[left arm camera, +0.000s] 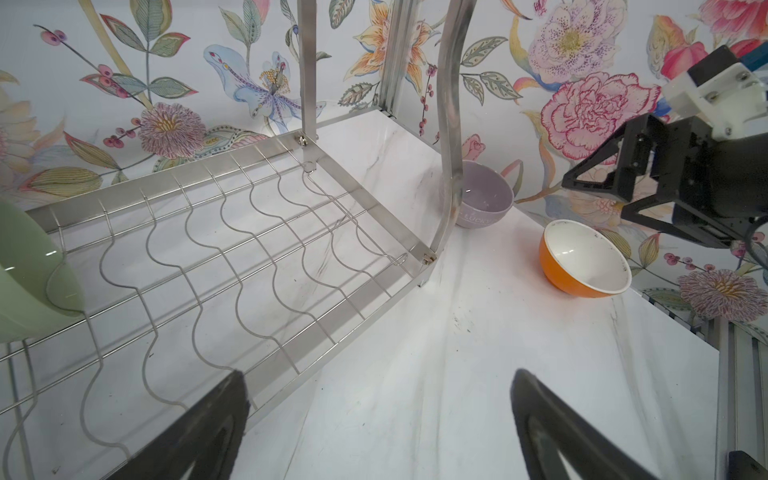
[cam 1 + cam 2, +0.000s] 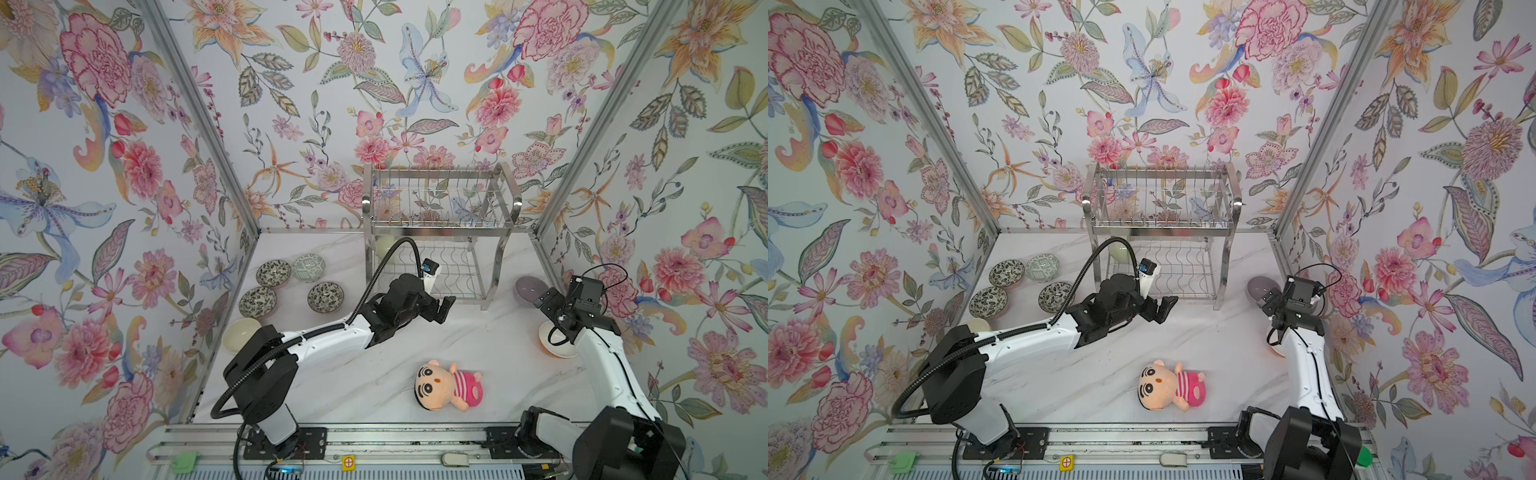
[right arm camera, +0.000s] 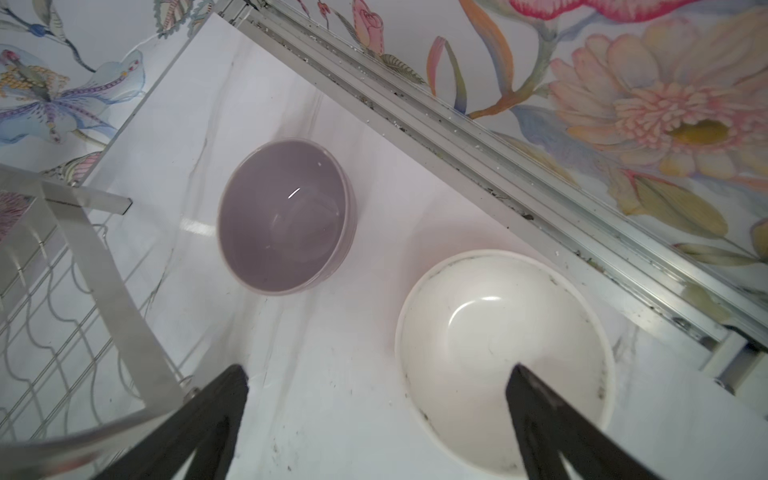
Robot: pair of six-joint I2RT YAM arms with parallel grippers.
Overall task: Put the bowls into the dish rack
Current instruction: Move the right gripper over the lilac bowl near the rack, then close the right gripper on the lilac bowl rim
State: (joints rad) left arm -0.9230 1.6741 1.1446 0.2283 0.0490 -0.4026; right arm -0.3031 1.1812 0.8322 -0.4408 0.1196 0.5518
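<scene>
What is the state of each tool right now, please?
Left tool: open, holding nothing.
Right tool: open, holding nothing.

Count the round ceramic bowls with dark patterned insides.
4 patterned bowls, clustered left of the steel wire dish rack: back-left, back-right, front-left, front-right. None seems hidden.

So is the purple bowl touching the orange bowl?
Apart. The right wrist view shows a strip of bare table between the purple bowl and the orange bowl.
</scene>
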